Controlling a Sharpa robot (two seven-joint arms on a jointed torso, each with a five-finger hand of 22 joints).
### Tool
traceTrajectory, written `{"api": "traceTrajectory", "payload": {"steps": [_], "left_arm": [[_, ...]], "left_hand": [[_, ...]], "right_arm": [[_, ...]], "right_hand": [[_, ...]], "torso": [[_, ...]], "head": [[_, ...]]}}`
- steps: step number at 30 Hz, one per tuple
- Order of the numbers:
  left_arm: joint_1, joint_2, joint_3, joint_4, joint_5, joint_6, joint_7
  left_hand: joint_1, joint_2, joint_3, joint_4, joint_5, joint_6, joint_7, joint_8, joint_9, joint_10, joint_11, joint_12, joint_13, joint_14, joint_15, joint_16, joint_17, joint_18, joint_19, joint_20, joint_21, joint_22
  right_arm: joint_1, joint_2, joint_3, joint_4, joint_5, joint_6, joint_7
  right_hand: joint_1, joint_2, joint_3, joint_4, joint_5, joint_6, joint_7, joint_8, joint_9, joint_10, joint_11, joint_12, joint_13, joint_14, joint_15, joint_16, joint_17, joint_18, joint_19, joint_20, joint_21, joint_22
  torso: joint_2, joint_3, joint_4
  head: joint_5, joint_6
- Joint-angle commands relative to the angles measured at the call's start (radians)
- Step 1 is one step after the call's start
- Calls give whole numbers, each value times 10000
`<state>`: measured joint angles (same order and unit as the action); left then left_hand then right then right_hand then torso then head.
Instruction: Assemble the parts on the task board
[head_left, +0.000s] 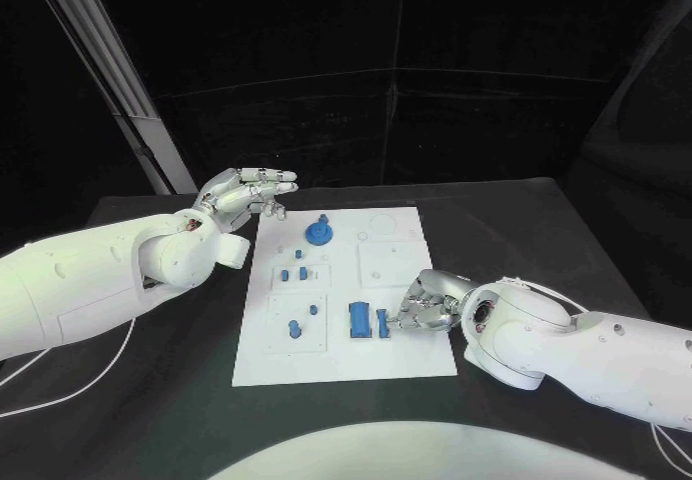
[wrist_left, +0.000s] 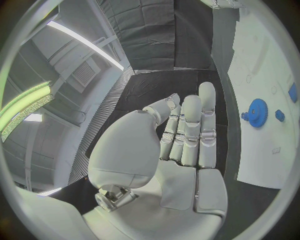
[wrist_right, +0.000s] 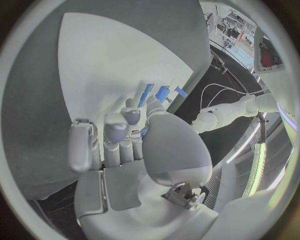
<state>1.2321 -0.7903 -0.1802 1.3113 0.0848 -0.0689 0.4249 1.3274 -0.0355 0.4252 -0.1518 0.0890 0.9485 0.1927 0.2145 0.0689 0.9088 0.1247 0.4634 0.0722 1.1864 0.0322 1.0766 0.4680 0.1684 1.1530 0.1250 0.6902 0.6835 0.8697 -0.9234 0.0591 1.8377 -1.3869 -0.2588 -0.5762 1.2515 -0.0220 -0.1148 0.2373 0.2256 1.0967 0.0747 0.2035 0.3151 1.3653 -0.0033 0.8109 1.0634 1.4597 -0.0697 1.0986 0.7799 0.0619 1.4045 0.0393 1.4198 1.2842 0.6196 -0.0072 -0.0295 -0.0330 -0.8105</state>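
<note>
While left hand (head_left: 248, 192) hovers, right hand (head_left: 428, 303) pinches part (head_left: 384, 322).

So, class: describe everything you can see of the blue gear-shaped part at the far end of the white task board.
The blue gear-shaped part is a toothed disc with a knob rising from its centre, plastic by its look. It lies flat near the far edge of the white task board, with a smaller blue piece beside it. Nothing grips it: the left hand hovers open just off the board's edge.
</note>
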Motion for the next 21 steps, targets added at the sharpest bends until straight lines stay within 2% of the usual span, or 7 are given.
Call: {"api": "traceTrajectory", "payload": {"steps": [1,6,8,12,14,18,21], "left_arm": [[16,2,7,-5,24,82,62],[14,42,5,-85,24,74,107],[13,73,5,-139,24,70,175],[-2,156,3,-297,169,36,394],[-23,211,3,-417,389,-5,529],[-59,341,2,-653,812,-18,690],[-101,445,2,-872,1199,2,812]], "left_hand": [[-32,74,-46,-28,10,-90,14,58,-11,-60,-9,68,-14,-67,-6,23,-18,146,-49,28,-61,-16],[-37,73,-50,-26,9,-89,14,62,-10,-61,-9,74,-13,-83,-5,6,-58,145,-51,29,-63,-16],[-86,66,-79,-3,3,-85,8,82,-7,-58,-9,104,-10,-117,2,-18,-111,142,-63,36,-75,-22],[-657,-23,-485,379,-18,-84,-68,173,1,-34,-46,258,4,-471,67,-245,-272,130,-321,116,-354,-175],[-908,-72,-837,621,-16,-54,-79,251,3,-44,-49,315,-14,-964,116,-701,-493,137,-700,179,-807,-445],[-900,15,-1188,827,0,56,-97,337,-12,66,19,233,-82,-1680,175,-1947,-1104,138,-1322,305,-1731,-1054],[-805,107,-1332,937,4,161,-125,280,-33,203,51,-115,-114,-2228,382,-3453,-1785,96,-1891,468,-2606,-1661]], "right_arm": [[16,-262,7,174,369,-659,729],[50,-685,80,89,2143,-1348,2316],[79,-723,153,-177,3271,-1596,3315],[267,-586,232,-974,5904,-1822,5494],[408,-365,256,-1612,7491,-1556,6720],[550,74,278,-2614,9341,-961,8108],[629,585,313,-3504,10389,-439,9049]], "right_hand": [[112,-37,-177,36,264,-236,82,-148,-41,-250,60,-530,-336,-130,30,-251,-318,102,-203,42,-194,-314],[527,166,-261,-13,649,-484,206,-291,-80,-1006,177,-2411,-1616,-499,141,-1409,-1762,330,-858,144,-910,-1410],[986,309,-188,-172,789,-755,326,-438,-146,-1399,268,-3036,-2088,-883,225,-2471,-2950,589,-1602,200,-1777,-2682],[1892,543,-10,-500,595,-1025,502,-601,-267,-1809,415,-4028,-3077,-1050,353,-3409,-3378,995,-2818,333,-3628,-5018],[2332,680,197,-586,292,-1316,756,-807,-389,-2580,769,-5034,-3966,-1931,661,-4333,-3659,1133,-4075,554,-5279,-6642],[2502,473,137,-541,274,-1658,1055,-1117,-648,-3131,1166,-6137,-5457,-3584,1311,-6099,-4418,1060,-5148,1016,-7048,-7669],[2539,476,69,-679,136,-1880,1290,-1316,-909,-3386,1394,-6620,-6591,-4196,1631,-7267,-5153,1049,-5514,1471,-8475,-8611]], "torso": [[-26,14,2],[-91,-32,8],[-161,-60,-3],[-293,-57,-17],[-370,-65,-40],[-542,-119,-81],[-682,-153,-146]], "head": [[37,15],[-30,120],[-13,237],[-5,394],[-17,522],[-47,674],[-38,900]]}}
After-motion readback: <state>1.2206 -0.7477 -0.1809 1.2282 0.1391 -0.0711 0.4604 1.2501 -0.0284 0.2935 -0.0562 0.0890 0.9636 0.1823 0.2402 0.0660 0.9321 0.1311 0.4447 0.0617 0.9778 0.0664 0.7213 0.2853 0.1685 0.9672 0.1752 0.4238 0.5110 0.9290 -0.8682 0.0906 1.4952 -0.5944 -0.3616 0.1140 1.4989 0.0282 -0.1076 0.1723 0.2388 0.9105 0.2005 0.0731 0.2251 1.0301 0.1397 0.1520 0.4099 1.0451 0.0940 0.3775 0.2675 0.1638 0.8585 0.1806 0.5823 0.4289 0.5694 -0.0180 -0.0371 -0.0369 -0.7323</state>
